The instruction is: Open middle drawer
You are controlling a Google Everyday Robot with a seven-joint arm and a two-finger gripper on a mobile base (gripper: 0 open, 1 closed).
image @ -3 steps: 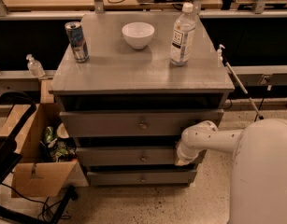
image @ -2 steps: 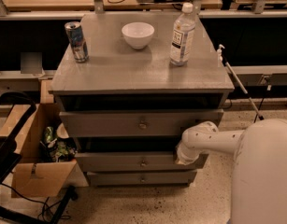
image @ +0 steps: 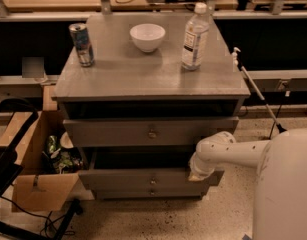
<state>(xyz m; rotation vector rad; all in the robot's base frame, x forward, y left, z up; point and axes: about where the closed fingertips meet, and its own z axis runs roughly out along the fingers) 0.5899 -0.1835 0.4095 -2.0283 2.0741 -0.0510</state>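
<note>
Pincer point(image: 197, 173) at end of white arm point(image: 238, 151), low on right, against right end of middle drawer point(image: 123, 180) front. Grip state: cannot tell, hidden behind wrist.

Cabinet point(image: 153, 79): 3 drawers stacked. Middle drawer stands proud of frame with dark gap above, so likely already partly open. Arm reaches in from side, probably to draw front outward.

Cardboard box point(image: 38, 194) on floor at left, beside drawer.

On top, back from front edge: bottle point(image: 194, 31), bowl point(image: 147, 36), can point(image: 81, 44).

Knob point(image: 153, 180) at centre of front, apart from pincer.

Three drawers point(image: 118, 132); one can point(image: 81, 44), bowl point(image: 147, 36), bottle point(image: 195, 36), end effector point(image: 199, 174) at middle drawer point(image: 123, 179)
</note>
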